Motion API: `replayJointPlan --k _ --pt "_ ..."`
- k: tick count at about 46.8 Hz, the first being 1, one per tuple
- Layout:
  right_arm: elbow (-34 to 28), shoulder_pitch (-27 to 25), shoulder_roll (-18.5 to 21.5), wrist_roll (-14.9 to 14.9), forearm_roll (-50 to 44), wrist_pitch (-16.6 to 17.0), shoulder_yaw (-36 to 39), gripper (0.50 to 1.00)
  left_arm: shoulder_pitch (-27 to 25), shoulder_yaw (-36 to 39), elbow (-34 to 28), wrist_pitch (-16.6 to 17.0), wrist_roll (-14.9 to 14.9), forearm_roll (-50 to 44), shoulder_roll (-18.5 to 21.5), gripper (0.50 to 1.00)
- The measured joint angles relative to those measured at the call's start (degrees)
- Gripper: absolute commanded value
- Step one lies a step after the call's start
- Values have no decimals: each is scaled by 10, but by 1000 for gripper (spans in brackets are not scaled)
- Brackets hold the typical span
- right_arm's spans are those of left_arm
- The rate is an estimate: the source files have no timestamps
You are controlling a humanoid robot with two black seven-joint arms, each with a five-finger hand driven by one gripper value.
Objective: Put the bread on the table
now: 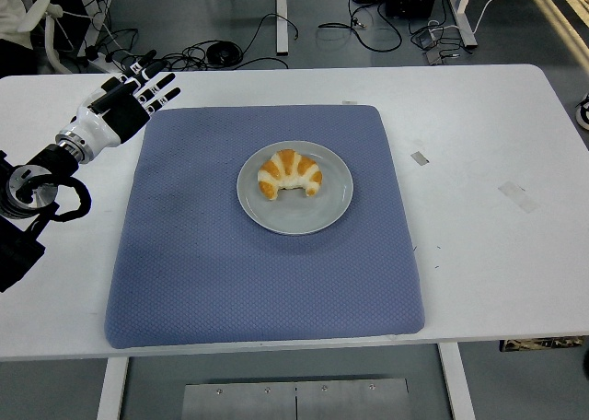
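The bread [290,174], a croissant, lies on a grey plate [324,215] well right of the left hand's [129,102] spread, empty fingers [164,95]; likely light, soft, flaky; best pinched gently across its thick middle.

We note a white table [497,245] on white legs [282,15] over a grey floor [322,47]. Black cables [230,50] trail across the floor beyond the far edge; lighting is even.

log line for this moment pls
left hand open, far-left over mat edge | croissant on grey plate | right arm out of view
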Motion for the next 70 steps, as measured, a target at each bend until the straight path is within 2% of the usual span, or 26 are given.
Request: replayJointPlan --k 30,44,52,70 --pt "0 0 0 0 0 0 0 1000 -15 7 1 3 2 7 4 983" --pt "0 0 0 0 0 0 0 1000 -23 22 3 62 4 9 4 983" --pt "0 0 0 0 0 0 0 1000 -38 18 2 61 5 7 20 983" --pt "0 0 0 0 0 0 0 1000 -44 23 -5 57 1 10 19 983"
